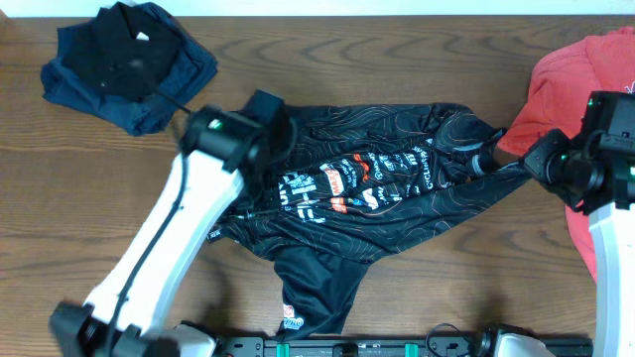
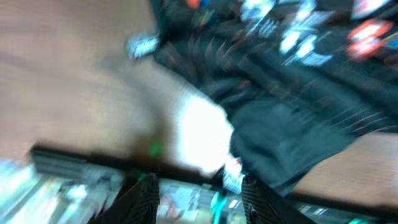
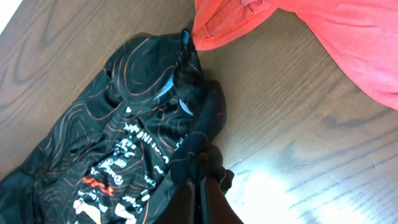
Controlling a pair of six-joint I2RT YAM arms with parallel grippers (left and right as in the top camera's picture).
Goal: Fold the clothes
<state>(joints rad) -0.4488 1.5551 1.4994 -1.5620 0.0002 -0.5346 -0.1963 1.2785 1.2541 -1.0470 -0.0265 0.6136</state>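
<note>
The black jersey (image 1: pixel 387 188) with orange-red contour lines and sponsor logos lies crumpled across the table's middle, one sleeve hanging toward the front edge. My left gripper (image 1: pixel 270 127) hovers over the jersey's left end. In the blurred left wrist view its fingers (image 2: pixel 199 190) are spread apart and hold nothing, with the jersey (image 2: pixel 292 106) ahead of them. My right gripper (image 1: pixel 539 161) is at the jersey's right end. In the right wrist view it (image 3: pixel 203 167) is shut on a bunched fold of the jersey (image 3: pixel 118 149).
A coral-red T-shirt (image 1: pixel 575 79) lies at the right edge, touching the jersey's collar in the right wrist view (image 3: pixel 336 37). A pile of black and navy garments (image 1: pixel 129 59) sits at the back left. A black rail (image 1: pixel 397 347) runs along the front edge.
</note>
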